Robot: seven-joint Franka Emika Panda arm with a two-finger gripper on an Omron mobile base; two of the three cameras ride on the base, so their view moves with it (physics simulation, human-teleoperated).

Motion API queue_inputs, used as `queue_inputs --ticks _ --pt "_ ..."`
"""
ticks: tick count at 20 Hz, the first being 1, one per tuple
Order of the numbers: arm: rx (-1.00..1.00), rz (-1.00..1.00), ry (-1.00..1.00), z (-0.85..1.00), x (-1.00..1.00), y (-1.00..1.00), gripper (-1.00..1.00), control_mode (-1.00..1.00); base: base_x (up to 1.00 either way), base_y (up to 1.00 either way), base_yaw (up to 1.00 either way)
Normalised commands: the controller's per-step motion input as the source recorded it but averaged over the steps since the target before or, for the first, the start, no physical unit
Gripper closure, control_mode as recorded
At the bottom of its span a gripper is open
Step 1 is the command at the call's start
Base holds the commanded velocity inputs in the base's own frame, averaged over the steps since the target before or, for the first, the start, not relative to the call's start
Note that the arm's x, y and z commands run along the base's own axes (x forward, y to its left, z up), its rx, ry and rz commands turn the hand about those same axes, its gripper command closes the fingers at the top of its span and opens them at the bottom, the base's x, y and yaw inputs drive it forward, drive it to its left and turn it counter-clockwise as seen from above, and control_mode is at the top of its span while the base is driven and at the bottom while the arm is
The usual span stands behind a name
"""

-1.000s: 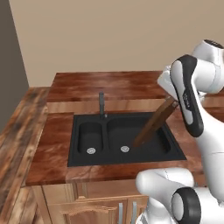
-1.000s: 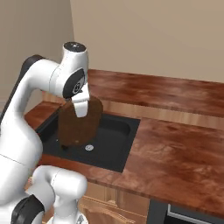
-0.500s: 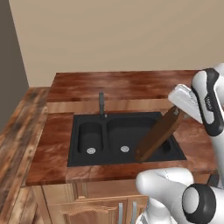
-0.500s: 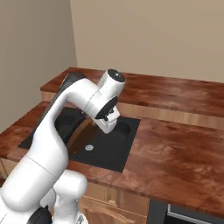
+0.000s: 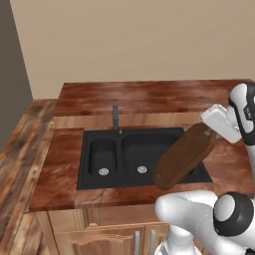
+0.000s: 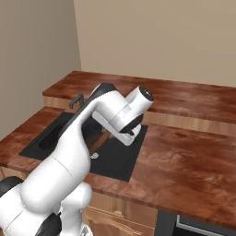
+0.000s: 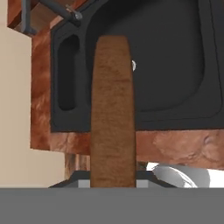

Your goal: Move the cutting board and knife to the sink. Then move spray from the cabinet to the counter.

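Gripper [image 5: 215, 130] clamped on cutting board [image 5: 183, 156], tilted over sink [image 5: 99, 139].

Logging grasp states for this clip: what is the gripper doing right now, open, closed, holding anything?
Gripper: closed on one end of the cutting board, holding it tilted over the sink.

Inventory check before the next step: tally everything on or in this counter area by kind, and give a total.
Cutting board: 1, held by the gripper above the sink
Sink: 1, with 2 basins
Faucet: 1
Counter: 1
Total: 4
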Motion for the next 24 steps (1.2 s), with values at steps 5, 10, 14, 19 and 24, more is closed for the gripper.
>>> queue_inputs --ticks 5,10,14,19,24 --pt "0.02 0.22 -0.20 0.00 0.27 0.00 1.00 -1.00 0.00 0.00 0.00" --pt "0.03 0.13 -0.11 0.00 0.55 0.00 1.00 -1.00 0.00 0.00 0.00" --pt "0.00 0.02 -0.03 -0.10 0.73 0.00 1.00 -1.00 0.00 0.00 0.00" --pt "0.00 0.00 -0.02 -0.19 0.64 0.00 1.00 -1.00 0.00 0.00 0.00" --pt "0.00 0.00 0.00 -0.26 0.30 0.00 1.00 -1.00 0.00 0.00 0.00"
